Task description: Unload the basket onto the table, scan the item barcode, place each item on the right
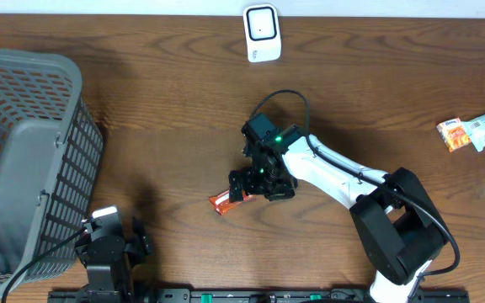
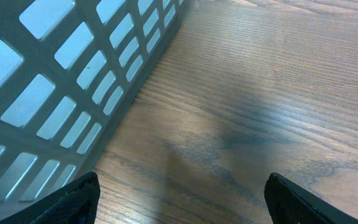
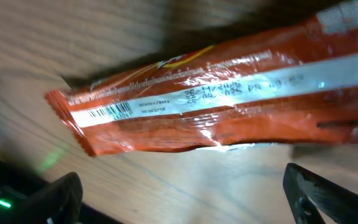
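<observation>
My right claw (image 3: pixel 192 199) is spread apart directly over the orange wrapper (image 3: pixel 216 99) lying on the surface (image 1: pixel 158 109). Its long axis looks roughly in line with my jaws' closing direction, so I'd twist first.

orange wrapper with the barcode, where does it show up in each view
Overhead: the orange wrapper lies on the wood-grain table below centre, by the right gripper.
Left wrist: not in it; only the grey basket and wood.
Right wrist: it spans the upper half, barcode at its left end.
Shared landmark: the wood-grain table, in all three.
</observation>
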Controlling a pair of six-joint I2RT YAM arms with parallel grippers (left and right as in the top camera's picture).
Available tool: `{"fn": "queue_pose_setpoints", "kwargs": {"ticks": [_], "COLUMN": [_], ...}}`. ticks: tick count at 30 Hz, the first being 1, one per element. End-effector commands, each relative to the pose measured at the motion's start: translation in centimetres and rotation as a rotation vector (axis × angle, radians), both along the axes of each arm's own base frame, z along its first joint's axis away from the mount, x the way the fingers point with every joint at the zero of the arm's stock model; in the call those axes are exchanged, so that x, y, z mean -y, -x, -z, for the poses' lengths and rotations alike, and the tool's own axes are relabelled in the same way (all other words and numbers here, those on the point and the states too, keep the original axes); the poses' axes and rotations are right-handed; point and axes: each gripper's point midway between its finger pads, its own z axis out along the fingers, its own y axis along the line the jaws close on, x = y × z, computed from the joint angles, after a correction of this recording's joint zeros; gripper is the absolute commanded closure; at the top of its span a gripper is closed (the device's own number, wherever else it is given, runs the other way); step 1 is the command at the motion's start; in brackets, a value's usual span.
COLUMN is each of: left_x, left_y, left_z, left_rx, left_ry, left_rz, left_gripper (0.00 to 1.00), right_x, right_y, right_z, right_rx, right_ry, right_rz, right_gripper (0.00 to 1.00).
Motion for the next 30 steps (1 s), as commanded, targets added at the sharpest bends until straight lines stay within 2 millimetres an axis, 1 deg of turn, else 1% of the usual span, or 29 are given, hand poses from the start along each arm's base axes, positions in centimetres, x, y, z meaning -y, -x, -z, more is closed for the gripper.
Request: {"fn": "queue_pose_setpoints", "kwargs": {"ticks": [1,3,4,6,7,10,12,16,21,25,27,28,29,30], "left_x": [-0.1,-0.1,-0.1,-0.1,-0.1,-0.1,-0.1,-0.1,-0.1,-0.1,-0.1,-0.1,-0.1,-0.1], "left_y": [0.5,0.5,0.5,0.5,0.5,0.5,0.5,0.5,0.5,0.5,0.5,0.5,0.5,0.5], "left_z": [0.9,0.9,0.9,0.9,0.9,0.9,0.9,0.9,0.9,0.9,0.9,0.9,0.9,0.9], "left_rx": [-0.035,-0.036,-0.035,-0.035,-0.036,-0.036,-0.035,-0.035,-0.036,-0.036,-0.036,-0.036,-0.036,-0.036], "left_ry": [-0.002,-0.002,-0.002,-0.002,-0.002,-0.002,-0.002,-0.002,-0.002,-0.002,-0.002,-0.002,-0.002,-0.002], "left_rz": [-0.008,-0.008,-0.008,-0.009,-0.008,-0.008,-0.008,-0.009,-0.008,-0.009,-0.008,-0.009,-0.008,-0.008], "left_gripper": [0.15,0.15,0.15,0.15,0.15,0.15,0.15,0.15,0.15,0.15,0.15,0.15,0.15,0.15], "right_x": [-1.2,-1.0,-0.6,-0.2,0.0,0.5,1.1,1.9,1.8,1.6,1.4,1.3,1.3,1.4], "right_y": [-1.1,-1.7,-2.1,-2.5,-2.9,-4.3,-4.8,-5.6,-6.1,-6.0,-5.3,-5.1,-4.7,-4.4], "right_z": [-1.7,-1.5,-1.3,-1.1,-1.0,-0.8,-0.6,-0.1,0.9,2.6,3.8,4.3,4.8,5.1], "right_rx": [-0.064,-0.055,-0.069,-0.09,-0.09,-0.034,-0.009,0.029,0.029,0.003,-0.044,-0.06,-0.08,-0.092], "right_ry": [-0.023,0.005,0.041,0.08,0.093,0.123,0.149,0.189,0.189,0.202,0.216,0.222,0.23,0.243], "right_rz": [0.241,0.315,0.406,0.531,0.587,0.676,0.725,0.78,0.786,0.781,0.771,0.767,0.761,0.755], "right_gripper": [0.06,0.11,0.1,0.03,0.02,0.01,0.01,0.01,0.02,0.01,0.01,0.02,0.05,0.19]}}
